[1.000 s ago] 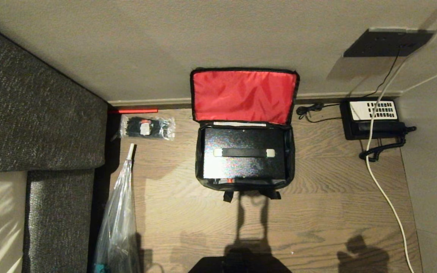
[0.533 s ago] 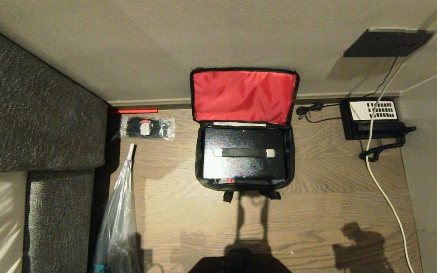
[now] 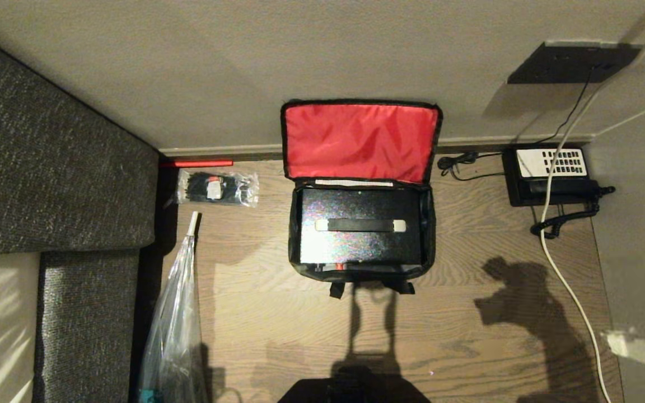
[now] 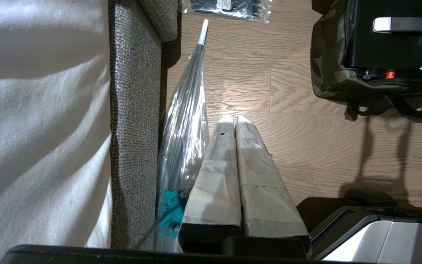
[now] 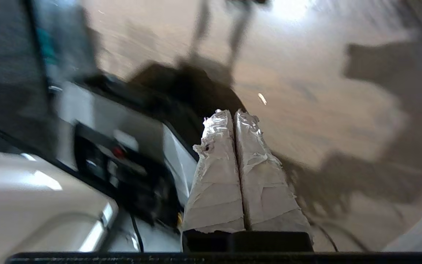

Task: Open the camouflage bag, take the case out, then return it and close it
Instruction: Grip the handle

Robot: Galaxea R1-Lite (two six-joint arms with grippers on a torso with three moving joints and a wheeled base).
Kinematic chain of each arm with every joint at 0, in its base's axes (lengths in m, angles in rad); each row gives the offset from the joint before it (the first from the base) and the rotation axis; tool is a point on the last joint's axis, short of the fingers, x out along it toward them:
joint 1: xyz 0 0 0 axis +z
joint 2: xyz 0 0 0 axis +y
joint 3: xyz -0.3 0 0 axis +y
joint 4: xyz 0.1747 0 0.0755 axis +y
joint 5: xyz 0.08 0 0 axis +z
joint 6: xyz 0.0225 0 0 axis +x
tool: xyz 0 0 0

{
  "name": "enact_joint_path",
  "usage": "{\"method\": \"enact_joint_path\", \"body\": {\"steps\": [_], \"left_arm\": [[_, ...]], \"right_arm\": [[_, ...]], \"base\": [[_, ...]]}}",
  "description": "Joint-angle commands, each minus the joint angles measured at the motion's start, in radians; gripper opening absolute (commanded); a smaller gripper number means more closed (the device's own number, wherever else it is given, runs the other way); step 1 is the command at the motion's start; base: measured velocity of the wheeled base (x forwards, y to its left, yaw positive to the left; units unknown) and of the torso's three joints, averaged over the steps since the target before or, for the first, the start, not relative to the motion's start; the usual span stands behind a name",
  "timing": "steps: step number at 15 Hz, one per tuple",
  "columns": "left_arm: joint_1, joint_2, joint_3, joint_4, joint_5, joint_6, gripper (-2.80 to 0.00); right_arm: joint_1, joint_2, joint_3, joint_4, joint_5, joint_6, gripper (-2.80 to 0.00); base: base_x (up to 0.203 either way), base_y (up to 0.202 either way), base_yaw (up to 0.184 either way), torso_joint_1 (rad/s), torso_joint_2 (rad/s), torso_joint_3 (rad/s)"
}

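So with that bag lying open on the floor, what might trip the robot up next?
The case nearly fills the camouflage bag, so lifting it out could drag the soft walls along. Its handle lies flat against the lid, a thin target for the right gripper, whose jaws are shut. A white cable trails along the floor on the right, where that arm might snag it.

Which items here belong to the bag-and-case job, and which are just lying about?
Job: camouflage bag, lid open; case inside it; right gripper, shut.

Lying about: packet of black items, telephone, clear umbrella, white cable, sofa.
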Motion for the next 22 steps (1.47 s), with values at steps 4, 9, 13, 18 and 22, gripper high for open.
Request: {"method": "enact_joint_path", "body": {"steps": [4, 9, 13, 18, 22], "left_arm": [[0.000, -0.002, 0.003, 0.000, 0.000, 0.000, -2.80], [0.000, -0.002, 0.003, 0.000, 0.000, 0.000, -2.80], [0.000, -0.002, 0.003, 0.000, 0.000, 0.000, -2.80], [0.000, -0.002, 0.003, 0.000, 0.000, 0.000, -2.80], [0.000, -0.002, 0.003, 0.000, 0.000, 0.000, -2.80]], "right_arm": [[0.044, 0.506, -0.161, -0.556, 0.129, 0.211, -2.80], [0.217, 0.702, -0.325, -0.737, -0.237, 0.464, -2.80], [0.381, 0.723, -0.317, -0.762, -0.336, 0.554, -2.80], [0.523, 0.791, -0.283, -0.717, -0.490, 0.349, 0.00], [0.667, 0.928, -0.318, -0.769, -0.857, 0.183, 0.00]], "base": [[0.000, 0.000, 0.000, 0.000, 0.00, 0.000], [0.000, 0.000, 0.000, 0.000, 0.00, 0.000], [0.000, 0.000, 0.000, 0.000, 0.00, 0.000], [0.000, 0.000, 0.000, 0.000, 0.00, 0.000], [0.000, 0.000, 0.000, 0.000, 0.00, 0.000]]}}
